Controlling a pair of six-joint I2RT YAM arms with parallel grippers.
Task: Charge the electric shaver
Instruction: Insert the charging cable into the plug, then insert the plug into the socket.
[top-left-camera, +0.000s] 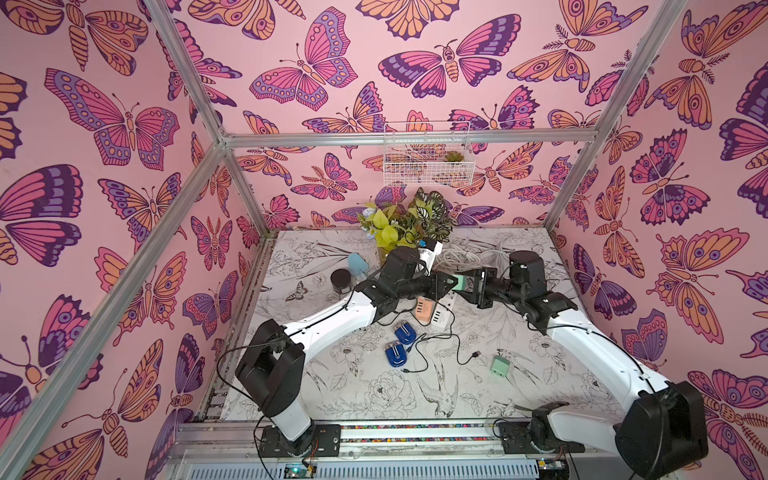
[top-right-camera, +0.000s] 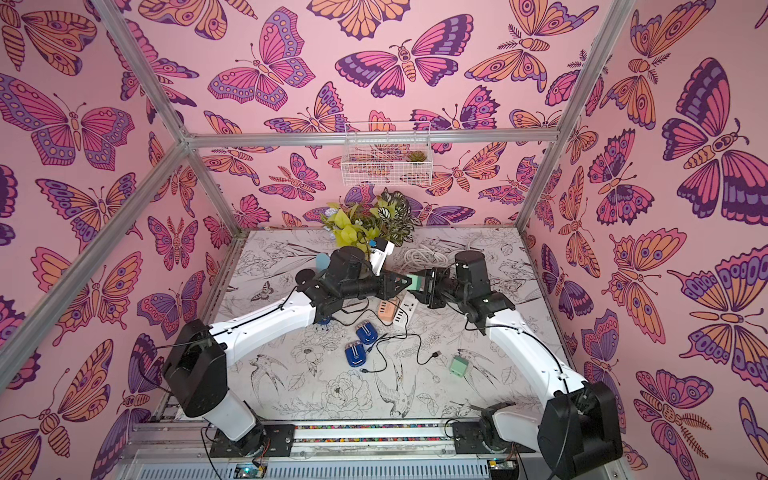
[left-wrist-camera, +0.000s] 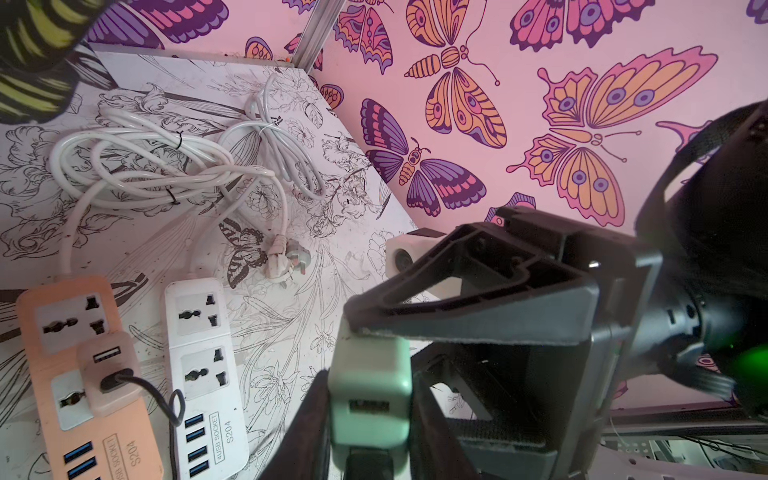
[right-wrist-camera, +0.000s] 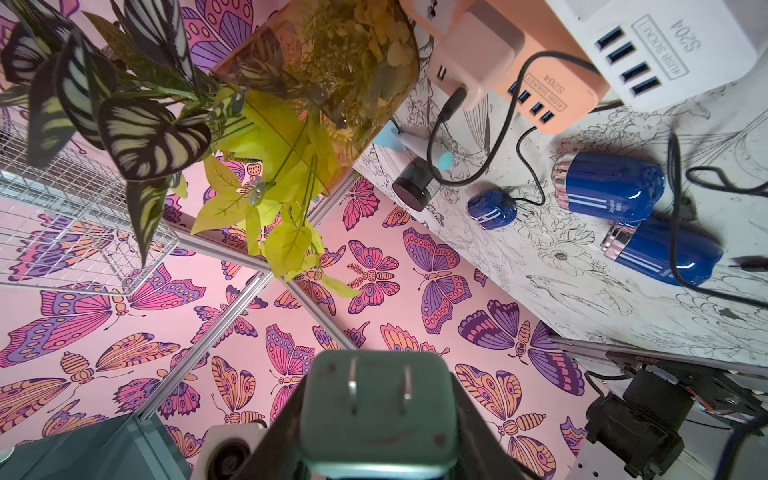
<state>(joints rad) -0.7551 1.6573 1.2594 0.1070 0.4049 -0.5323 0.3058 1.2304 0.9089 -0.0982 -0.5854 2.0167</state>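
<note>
Electric shaver A (top-left-camera: 405, 332) and electric shaver B (top-left-camera: 398, 354), both blue, lie side by side on the table (top-left-camera: 374, 399), below and well apart from both grippers and held by neither. A small blue object (right-wrist-camera: 492, 208) lies near them, partly under the left arm, with a black cable running up to it. Above the table the two grippers meet tip to tip on one green adapter (left-wrist-camera: 370, 386). The right gripper (right-wrist-camera: 376, 399) is clamped on it, with its two flat prongs facing the right wrist camera. The left gripper (top-left-camera: 453, 284) has its fingers (left-wrist-camera: 432, 415) against the adapter's opposite sides, with the USB port facing the left wrist camera. Directly beneath lie an orange power strip (left-wrist-camera: 83, 415) and a white power strip (left-wrist-camera: 203, 365), side by side. A pink adapter (left-wrist-camera: 108, 374) sits plugged into the orange one, with a black cable in its port. Coiled white cords (left-wrist-camera: 166, 166) lie beyond the strips. Nearer the robot's base, a loose black cable (top-left-camera: 476, 354) ends in a free plug just beside a second green adapter (top-left-camera: 500, 365). A potted plant (top-left-camera: 399, 232) stands at the back.
</note>
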